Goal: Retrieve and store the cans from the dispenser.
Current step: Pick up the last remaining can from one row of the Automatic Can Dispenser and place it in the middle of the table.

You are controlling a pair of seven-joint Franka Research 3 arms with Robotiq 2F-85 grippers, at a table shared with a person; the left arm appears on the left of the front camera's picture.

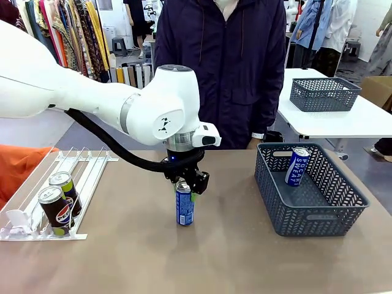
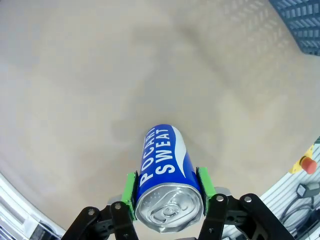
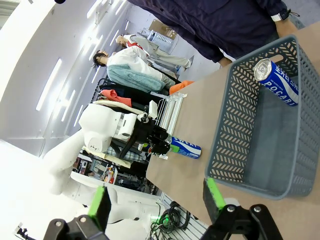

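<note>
Left claw [image 2: 167, 194]: clamped on upright blue can [image 1: 185, 207], mid-worktop.
Right claw [image 3: 156, 200]: fingers spread, empty.
Dispenser [image 1: 92, 160]: worktop's left edge, two dark cans [image 1: 56, 211].

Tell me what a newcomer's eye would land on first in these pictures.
The left hand is shut on a blue can held upright at mid-table. A second blue can leans inside the grey basket at the right. Two dark cans sit in the white rack at the left.
</note>
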